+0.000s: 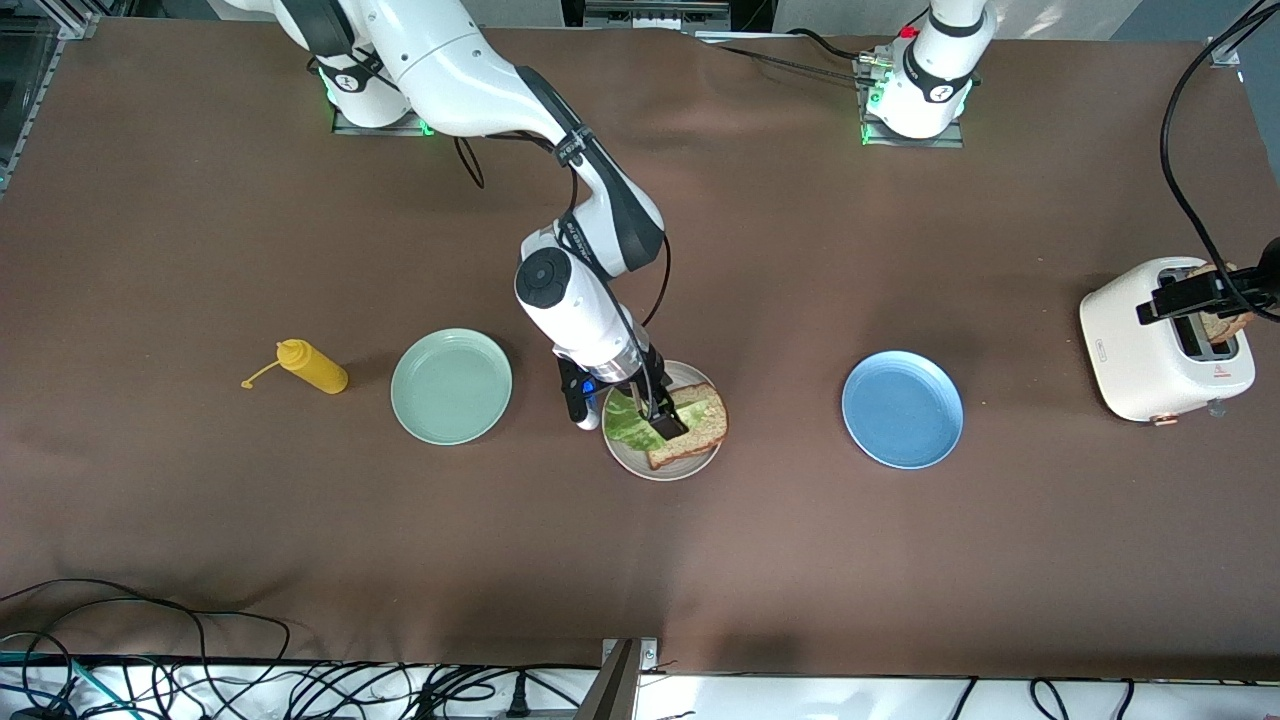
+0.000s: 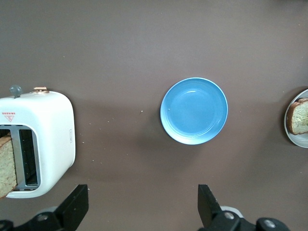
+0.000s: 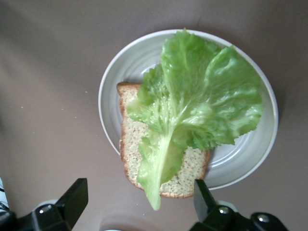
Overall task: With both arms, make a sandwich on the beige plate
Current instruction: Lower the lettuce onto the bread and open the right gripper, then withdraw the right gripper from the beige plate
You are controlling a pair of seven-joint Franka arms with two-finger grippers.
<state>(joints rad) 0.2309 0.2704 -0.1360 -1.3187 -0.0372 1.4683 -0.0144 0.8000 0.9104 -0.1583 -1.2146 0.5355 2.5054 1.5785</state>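
Mustard bottle sat out toward the right arm's end of the table, well apart from the beige plate, with the mint green plate between them. So the beige plate was the hub here: it had one slice of bread on it and the lettuce leaf draped across that slice, hanging a bit past the crust and onto the plate's rim. The right gripper hung just over the plate with its jaws spread wide and nothing pinched in them, so I'd say the lettuce step was basically done.

Going on toward the left arm's end from the beige plate, there was the blue plate, bare, and then the toaster well apart, with a second slice sticking up out of a slot. The left gripper hovered over the table beside the toaster, fingers spread, holding nothing.

My guess at what's next: the top slice. That calls for the left gripper to line up on the toaster slot, pinch the bread by its upper edge, and carry it to the beige plate once the right arm clears out.
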